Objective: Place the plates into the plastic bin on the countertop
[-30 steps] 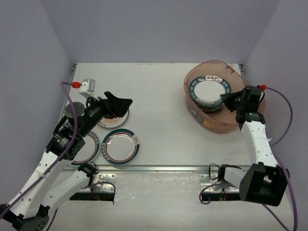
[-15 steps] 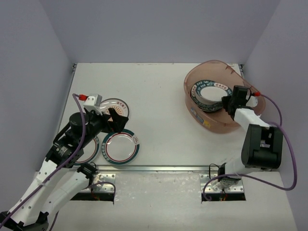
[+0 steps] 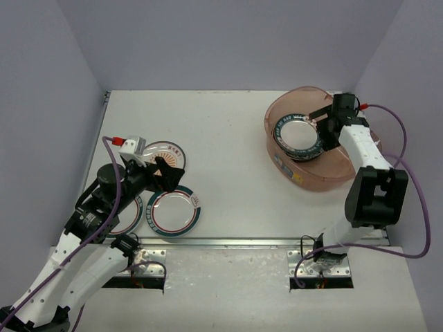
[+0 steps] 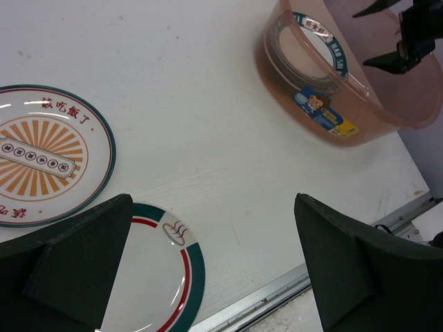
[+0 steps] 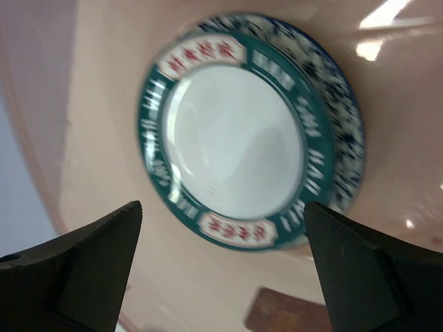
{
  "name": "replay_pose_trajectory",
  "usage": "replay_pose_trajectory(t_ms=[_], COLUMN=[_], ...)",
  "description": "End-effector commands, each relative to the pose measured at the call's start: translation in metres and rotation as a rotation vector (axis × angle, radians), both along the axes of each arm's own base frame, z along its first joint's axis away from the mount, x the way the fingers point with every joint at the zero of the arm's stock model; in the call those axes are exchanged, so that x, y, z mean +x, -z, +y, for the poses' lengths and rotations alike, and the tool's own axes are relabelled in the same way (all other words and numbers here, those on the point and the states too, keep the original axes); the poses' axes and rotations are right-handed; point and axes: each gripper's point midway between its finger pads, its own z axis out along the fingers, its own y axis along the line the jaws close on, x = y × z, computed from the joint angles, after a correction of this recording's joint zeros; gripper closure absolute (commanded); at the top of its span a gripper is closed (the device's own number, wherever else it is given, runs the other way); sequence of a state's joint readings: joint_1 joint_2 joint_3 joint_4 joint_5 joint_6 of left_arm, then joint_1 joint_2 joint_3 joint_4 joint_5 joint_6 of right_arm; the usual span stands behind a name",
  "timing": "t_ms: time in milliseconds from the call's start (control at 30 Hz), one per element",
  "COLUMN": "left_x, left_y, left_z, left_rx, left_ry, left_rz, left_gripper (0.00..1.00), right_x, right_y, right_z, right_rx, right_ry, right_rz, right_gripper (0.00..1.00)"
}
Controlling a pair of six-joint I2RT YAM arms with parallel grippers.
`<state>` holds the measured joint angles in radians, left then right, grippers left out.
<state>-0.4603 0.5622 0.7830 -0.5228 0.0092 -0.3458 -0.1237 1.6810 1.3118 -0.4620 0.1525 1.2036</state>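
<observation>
The pink-brown plastic bin [image 3: 325, 173] stands on the countertop [image 3: 228, 138] at the back right. Inside it a teal-rimmed lettered plate [image 5: 239, 149] lies flat on top of a blue-patterned plate [image 5: 348, 135]. My right gripper [image 3: 320, 128] hangs open just over that stack [image 3: 299, 136], holding nothing. On the left lie an orange sunburst plate [image 4: 41, 162], a teal-and-red-rimmed plate [image 3: 173, 211] and a third plate [image 3: 130, 216] mostly hidden under my left arm. My left gripper [image 3: 169, 176] is open and empty well above the teal-and-red plate [image 4: 159, 277].
The metal front edge [image 3: 228, 242] of the countertop runs close to the near plates. Purple walls close in the table on three sides. A colourful sticker [image 4: 325, 114] marks the bin's near wall.
My right gripper opened and let the lettered plate drop flat onto the stack in the bin, then swung toward the bin's far side. The left gripper came down toward the near plates.
</observation>
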Motion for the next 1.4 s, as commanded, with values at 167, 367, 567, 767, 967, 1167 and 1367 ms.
replay_pose_trajectory(t_ms=[167,367,567,767,967,1167,1367], left_x=[0.016,0.008,-0.003,0.006,0.006,0.005,0.000], left_y=[-0.014,-0.025,-0.043,-0.027,-0.027,-0.027,-0.033], left_z=[0.041,0.095,0.114,0.111,0.100,0.094,0.093], left_rx=[-0.003,-0.022,-0.050,0.009,-0.016,-0.024,-0.043], left_ry=[-0.263,-0.542,-0.614,-0.615,-0.550,-0.516,-0.497], left_rz=[-0.046,-0.079,-0.159,-0.103,-0.116,-0.122,-0.151], left_gripper=[0.00,0.00,0.00,0.00,0.00,0.00,0.00], right_x=[-0.066,-0.134,-0.184,-0.202,-0.224,-0.227,-0.220], right_y=[-0.133,-0.205,-0.109,-0.013,0.063,0.116,0.147], right_z=[0.075,0.179,0.298,0.381,0.425,0.447,0.454], right_rx=[-0.295,-0.288,-0.051,0.059,0.167,0.221,0.260], right_ry=[-0.340,-0.925,-1.441,-1.625,-1.687,-1.679,-1.608], right_rz=[-0.409,-0.923,-0.642,-0.354,-0.210,-0.084,-0.047], right_gripper=[0.01,0.01,0.01,0.04,0.12,0.23,0.41])
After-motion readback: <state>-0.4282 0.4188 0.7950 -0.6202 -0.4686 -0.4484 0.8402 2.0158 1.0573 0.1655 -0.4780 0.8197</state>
